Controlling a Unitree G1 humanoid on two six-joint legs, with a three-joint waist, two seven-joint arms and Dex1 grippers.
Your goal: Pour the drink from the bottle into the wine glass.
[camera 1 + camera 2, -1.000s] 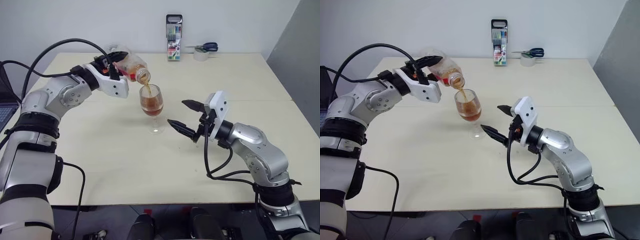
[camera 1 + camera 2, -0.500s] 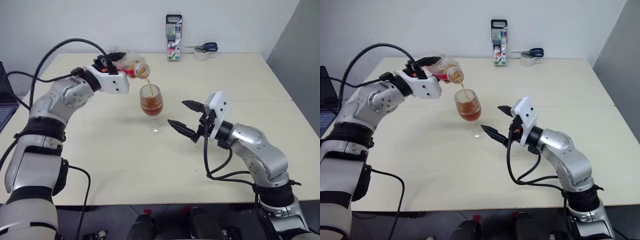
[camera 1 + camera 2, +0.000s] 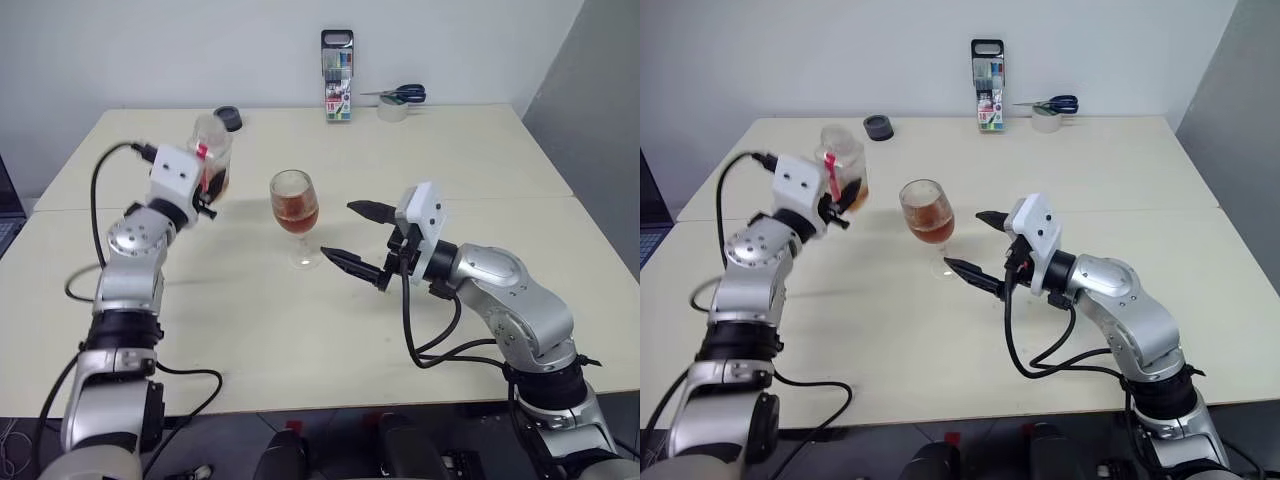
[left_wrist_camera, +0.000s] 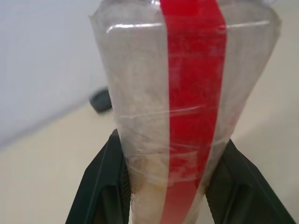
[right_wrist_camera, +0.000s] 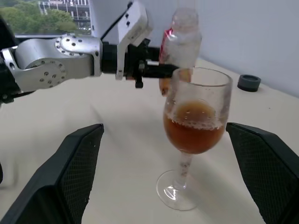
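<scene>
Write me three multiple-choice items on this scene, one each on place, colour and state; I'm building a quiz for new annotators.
1. Where does the dark cap lie?
A. On the table behind the bottle
B. On the bottle's neck
C. Inside the wine glass

2. What colour is the strip on the bottle?
A. Blue
B. Red
C. Green

3. How does the right gripper stand?
A. Shut on the stem
B. Shut on the bottle
C. Open beside the wine glass

Answers:
1. A, since the cap sits on the table at its far side, beyond the bottle held upright in the left gripper.
2. B, because the left wrist view shows a red band running down the clear plastic.
3. C, as its two fingers are spread apart next to the wine glass, touching nothing.
</scene>
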